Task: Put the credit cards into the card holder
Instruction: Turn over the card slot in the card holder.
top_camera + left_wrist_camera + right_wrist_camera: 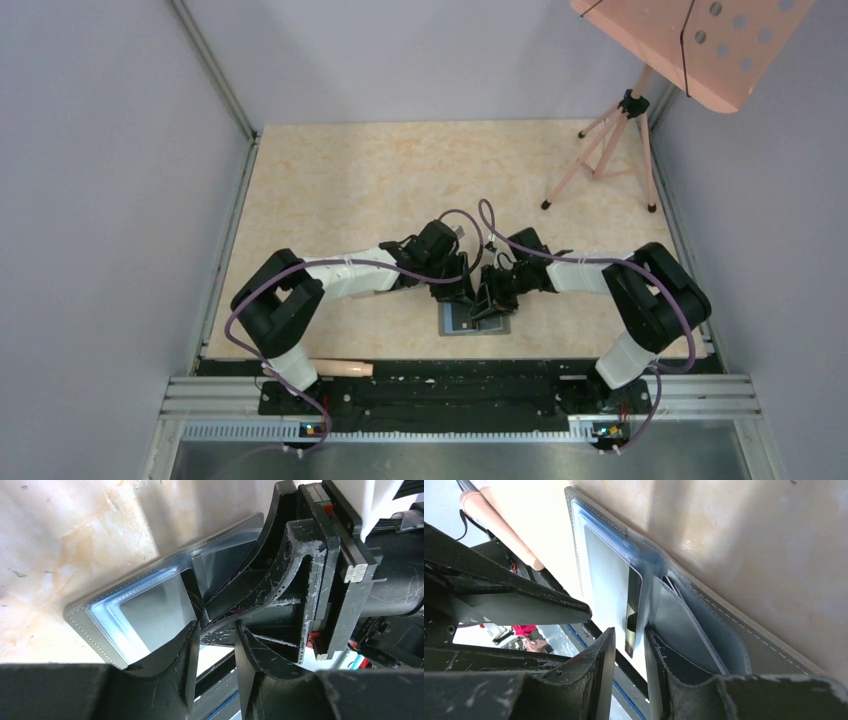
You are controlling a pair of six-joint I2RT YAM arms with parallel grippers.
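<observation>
Gray stitched card holder point(744, 630) open flat, blue-gray inside; right tool point(629, 645) part open over it.

Card holder point(474, 320) open on the table point(380, 180) near its front edge, both end effectors above it, tripod point(602, 150) far right

This is a robotics lab cell, not a home or shop. A cream marble-patterned counter point(400, 180) sits boxed in by plain grey partition walls point(100, 150) with metal corner framing. At six o'clock an aluminium extrusion rail point(460, 395) carries the bases of two black-and-white arms with purple cables point(350, 265) looped along them. At two o'clock a pink tripod point(610, 150) stands on the counter, under a perforated pink panel point(700, 45) at the top corner.
</observation>
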